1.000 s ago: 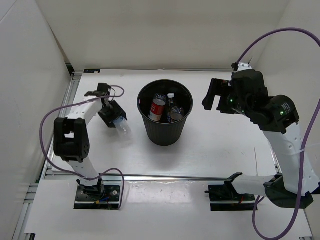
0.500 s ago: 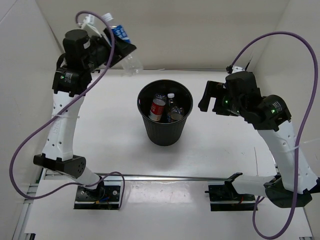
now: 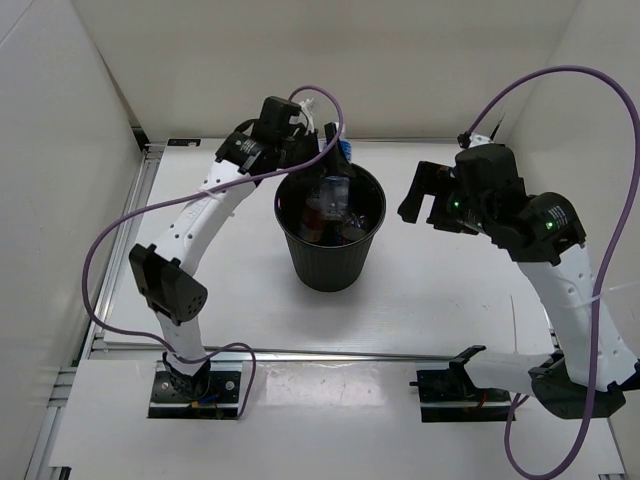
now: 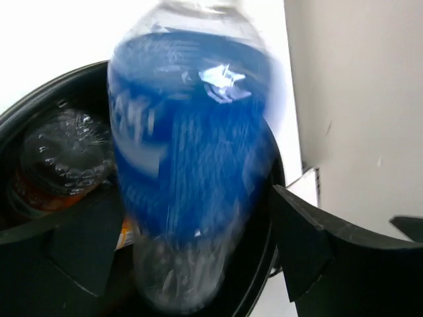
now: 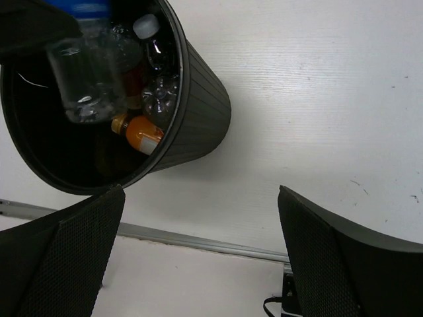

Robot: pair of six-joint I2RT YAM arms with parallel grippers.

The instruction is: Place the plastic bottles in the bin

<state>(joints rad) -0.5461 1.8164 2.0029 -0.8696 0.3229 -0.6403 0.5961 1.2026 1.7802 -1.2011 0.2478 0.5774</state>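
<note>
Bottle (image 4: 192, 165): clear plastic, big blue label round its middle, smeared by blur. It sits right between the fingers of the left gripper (image 4: 196, 195), which is spread wide, one finger on each side. The fingers look sharp and no firm pinch shows. Gripper and bottle are over the far rim of the black bin (image 3: 300, 250), and the bottle's clear end hangs inside the mouth. The bin stands upright on the white surface (image 3: 450, 290). It holds more bottles: an orange one (image 5: 142, 135), a white-capped one (image 5: 147, 26) and a crumpled clear one (image 4: 63, 152). The right gripper (image 5: 201, 191) is wide apart, holds nothing, and hangs raised to the right of the bin, well apart from it.
</note>
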